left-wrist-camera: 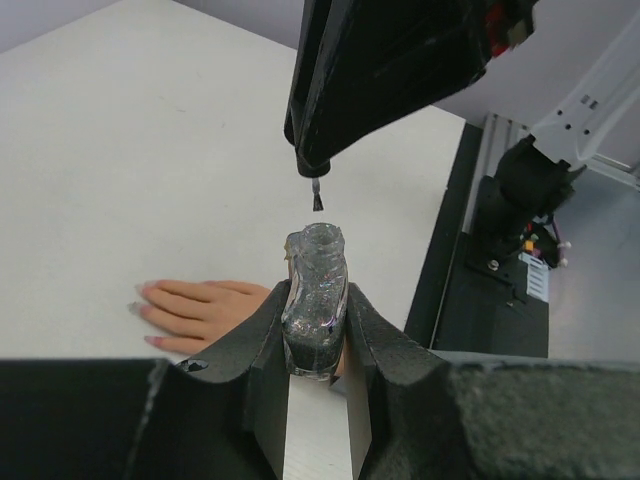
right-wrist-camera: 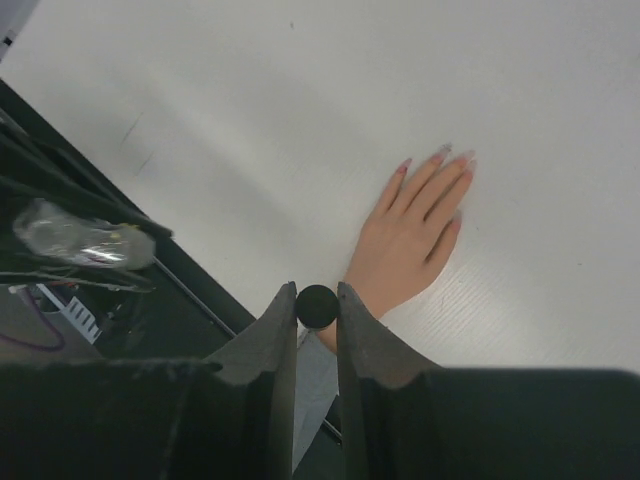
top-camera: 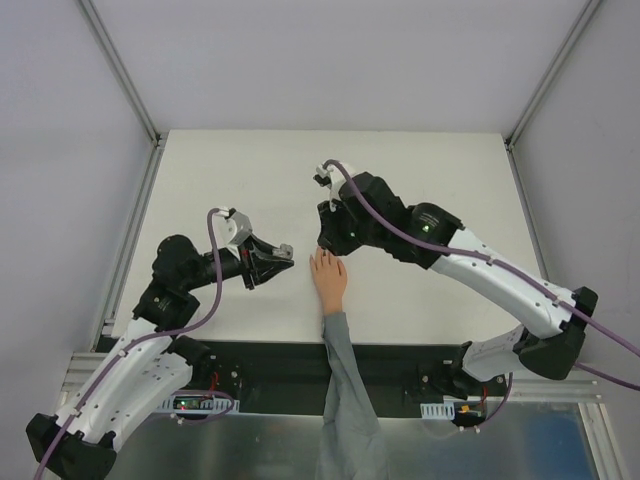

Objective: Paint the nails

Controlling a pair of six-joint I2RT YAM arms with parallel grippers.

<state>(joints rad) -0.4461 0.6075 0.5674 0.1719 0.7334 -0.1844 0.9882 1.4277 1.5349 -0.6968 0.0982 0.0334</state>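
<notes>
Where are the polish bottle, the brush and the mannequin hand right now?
polish bottle (left-wrist-camera: 315,300), left wrist view, on its glittery glass body.
brush (left-wrist-camera: 317,200), left wrist view, on the bristle tip above the bottle's mouth.
mannequin hand (right-wrist-camera: 402,248), right wrist view, on the back of the hand.

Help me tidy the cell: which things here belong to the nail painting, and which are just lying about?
Part of the job:
- open clear glass bottle of glittery polish in the left gripper
- black round cap with its small dark brush in the right gripper
- peach mannequin hand, grey sleeve, and its nails

Just there:
- purple arm cables
- silver frame rails
</notes>
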